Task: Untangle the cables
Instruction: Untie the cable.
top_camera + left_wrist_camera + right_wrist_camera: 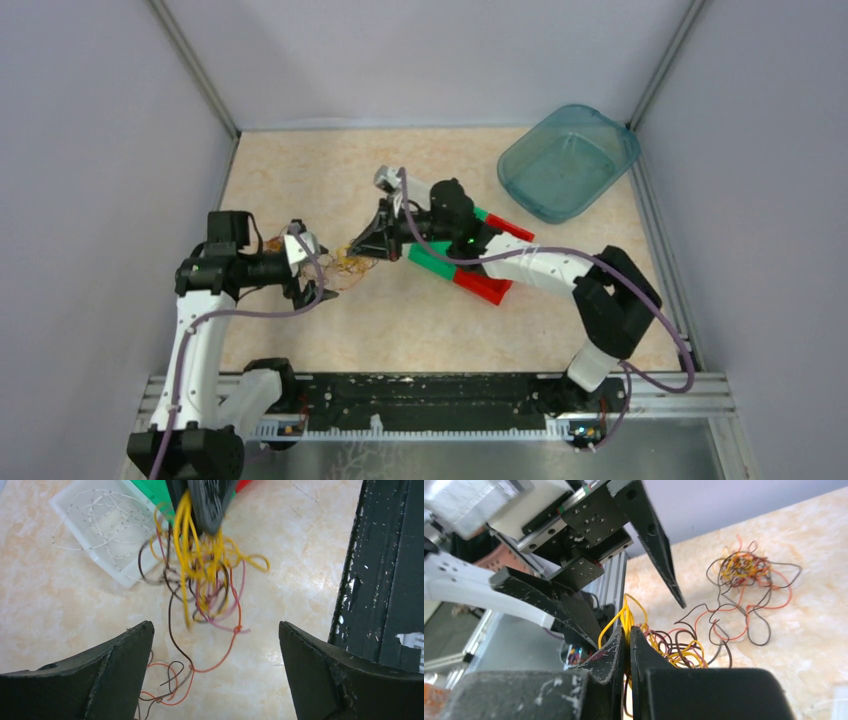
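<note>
Several thin cables [210, 575], yellow, orange-red, brown and pinkish, are knotted in one loose wiry snarl, part hanging between the two arms and part heaped on the bench, left of centre. Right end effector [628, 635] is pinched tight on a bunch of yellow strands, which hang in the air while darker loops trail on the surface. Left end effector [215, 630] is spread wide just beside the snarl, holding nothing. Fingers [115, 665] are matte black, wedge-shaped and scuffed at the edges. Bench top is glossy, beige and marbled.
</note>
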Robot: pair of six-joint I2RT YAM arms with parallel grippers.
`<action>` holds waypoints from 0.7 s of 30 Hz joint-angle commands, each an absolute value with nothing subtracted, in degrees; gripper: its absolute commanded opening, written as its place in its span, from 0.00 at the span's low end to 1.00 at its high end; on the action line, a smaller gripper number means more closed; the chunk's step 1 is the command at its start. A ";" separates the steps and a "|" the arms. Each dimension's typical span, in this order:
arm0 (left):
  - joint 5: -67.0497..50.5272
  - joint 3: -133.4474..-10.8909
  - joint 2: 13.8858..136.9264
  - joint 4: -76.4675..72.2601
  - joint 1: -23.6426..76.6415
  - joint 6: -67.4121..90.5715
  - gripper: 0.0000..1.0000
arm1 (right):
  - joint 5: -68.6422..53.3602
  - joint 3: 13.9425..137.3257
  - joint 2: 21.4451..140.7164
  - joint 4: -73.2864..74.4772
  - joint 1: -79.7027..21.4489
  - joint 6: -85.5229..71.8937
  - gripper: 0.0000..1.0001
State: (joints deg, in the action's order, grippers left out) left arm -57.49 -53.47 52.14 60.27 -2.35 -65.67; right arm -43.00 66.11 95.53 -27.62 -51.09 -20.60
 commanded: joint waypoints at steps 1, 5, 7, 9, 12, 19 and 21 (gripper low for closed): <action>-58.22 -52.08 50.17 56.00 -2.45 -61.82 1.00 | -44.08 60.61 88.09 -49.49 -46.96 -33.23 0.00; -60.17 -50.89 50.17 57.04 -2.48 -63.82 1.00 | -45.49 56.96 86.25 -55.03 -46.58 -38.05 0.00; -61.79 -50.64 50.23 56.45 -2.53 -63.58 0.95 | -45.95 55.97 86.01 -57.43 -46.58 -40.51 0.00; -63.53 -50.77 50.45 55.18 -2.42 -62.47 0.90 | -46.01 55.13 86.21 -60.54 -46.59 -43.20 0.00; -64.24 -51.49 50.47 51.66 -2.50 -58.58 0.87 | -46.43 54.75 86.76 -63.88 -46.71 -46.32 0.00; -68.42 -51.99 51.14 52.52 -2.55 -58.15 0.78 | -46.24 55.58 88.85 -66.94 -48.38 -49.63 0.00; -71.46 -52.31 51.39 54.29 -2.57 -58.23 0.77 | -45.92 55.91 89.85 -68.51 -49.28 -50.46 0.00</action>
State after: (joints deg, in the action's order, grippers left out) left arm -64.01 -50.98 51.11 52.71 -2.35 -58.46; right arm -45.60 54.72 88.40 -60.49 -47.20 -46.89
